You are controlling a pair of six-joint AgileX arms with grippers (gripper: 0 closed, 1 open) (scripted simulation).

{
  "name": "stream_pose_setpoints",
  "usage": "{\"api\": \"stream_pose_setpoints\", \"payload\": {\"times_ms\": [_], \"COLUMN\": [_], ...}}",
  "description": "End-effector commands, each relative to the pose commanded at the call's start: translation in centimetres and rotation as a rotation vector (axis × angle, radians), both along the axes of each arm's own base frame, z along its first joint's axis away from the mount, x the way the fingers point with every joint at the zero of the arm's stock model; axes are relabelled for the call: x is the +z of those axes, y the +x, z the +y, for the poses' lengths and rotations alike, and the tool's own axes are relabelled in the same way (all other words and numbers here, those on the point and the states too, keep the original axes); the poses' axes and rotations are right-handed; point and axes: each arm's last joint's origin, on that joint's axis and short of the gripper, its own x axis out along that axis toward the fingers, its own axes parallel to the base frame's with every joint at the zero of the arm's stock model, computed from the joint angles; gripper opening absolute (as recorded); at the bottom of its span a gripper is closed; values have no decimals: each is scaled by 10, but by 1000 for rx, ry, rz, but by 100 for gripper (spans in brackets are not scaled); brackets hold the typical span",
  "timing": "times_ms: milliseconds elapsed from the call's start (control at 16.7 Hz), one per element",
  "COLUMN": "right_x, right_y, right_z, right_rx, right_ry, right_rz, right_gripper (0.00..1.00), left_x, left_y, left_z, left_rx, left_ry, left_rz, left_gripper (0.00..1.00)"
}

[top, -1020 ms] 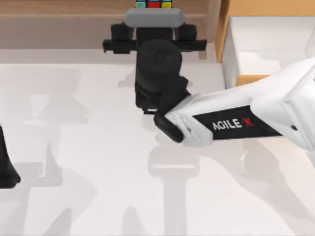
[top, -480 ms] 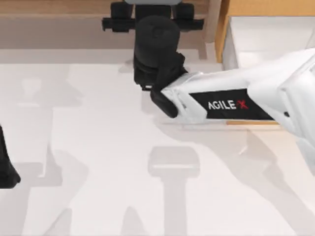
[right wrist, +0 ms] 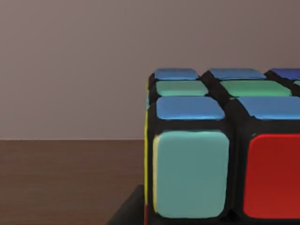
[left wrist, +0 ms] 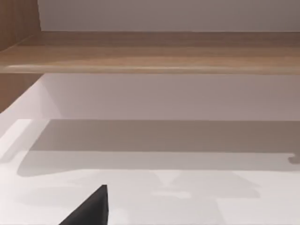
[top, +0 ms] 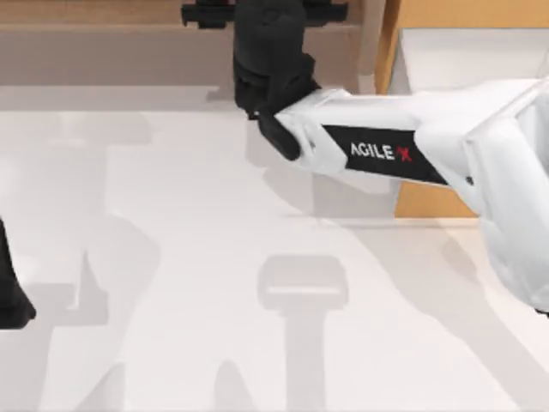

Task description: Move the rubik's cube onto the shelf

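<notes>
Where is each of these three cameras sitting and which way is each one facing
Top view: above the white table, looking down; shows the right arm reaching to the long light-brown wooden shelf and the parked left arm at the left edge.
Left wrist view: low over the table, facing the shelf; a black tip of the left gripper shows.
Right wrist view: facing the sticker-covered rubik's cube over brown wood.
The top and left wrist views share the shelf and the table.

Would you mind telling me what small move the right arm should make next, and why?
Probably lower a touch and open. The right gripper reaches over the shelf at the table's far edge, and the right wrist view shows the rubik's cube just above the brown board. The left gripper sits parked at the left edge.
</notes>
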Motion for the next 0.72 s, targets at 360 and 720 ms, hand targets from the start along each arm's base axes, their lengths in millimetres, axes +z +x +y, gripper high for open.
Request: {"api": "stream_pose_setpoints", "payload": {"times_ms": [360, 720], "right_x": [-1, -1], "right_y": [1, 1], "right_z": [0, 0], "right_rx": [0, 0], "right_ry": [-2, -2], "right_rz": [2, 2], "right_gripper": [15, 60], "left_x": [0, 0], "left_y": [0, 0], "left_z": [0, 0], "left_rx": [0, 0], "left_ry": [0, 0], "left_rz": [0, 0], "left_gripper": [100, 100]}}
